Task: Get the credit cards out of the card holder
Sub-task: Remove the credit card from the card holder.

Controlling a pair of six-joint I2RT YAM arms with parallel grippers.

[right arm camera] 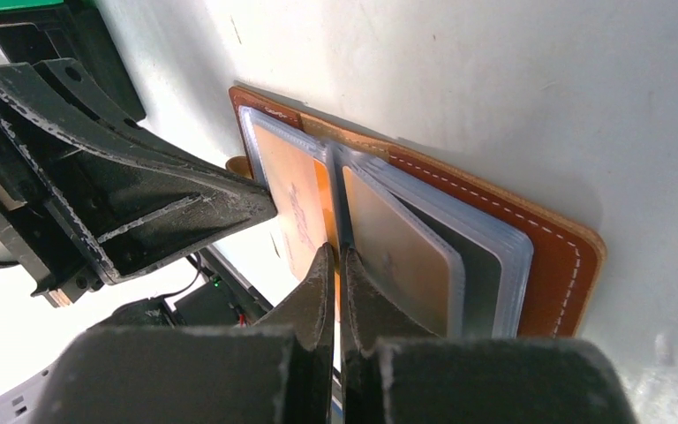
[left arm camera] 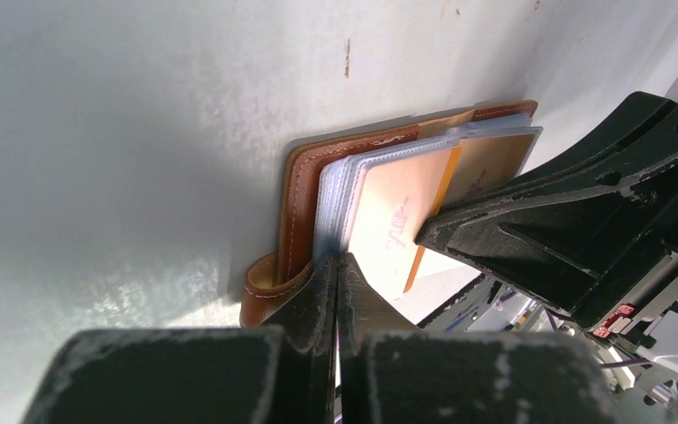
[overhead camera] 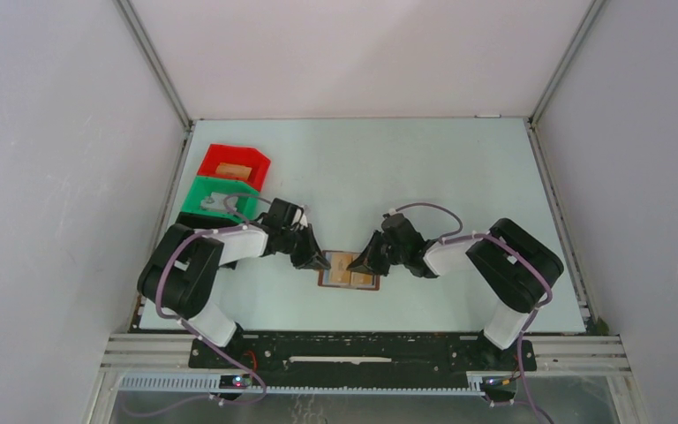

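Note:
The brown card holder [overhead camera: 350,272] lies open on the table between my arms, its clear sleeves fanned. In the left wrist view its leather edge [left arm camera: 298,194] and strap loop show, with a tan credit card [left arm camera: 397,221] in a sleeve. My left gripper [left arm camera: 336,258] is shut, its tips at the sleeves' left edge [overhead camera: 318,262]. My right gripper [right arm camera: 336,252] is shut at the fold [overhead camera: 364,265], its tips meeting the edge of an orange-tan card [right arm camera: 325,199]. Another tan card [right arm camera: 397,256] sits in the right-hand sleeves, against the brown cover [right arm camera: 565,256].
A red bin [overhead camera: 234,165] and a green bin [overhead camera: 221,199] stand at the table's left edge, behind my left arm. Each holds something small. Grey walls close in the table on both sides.

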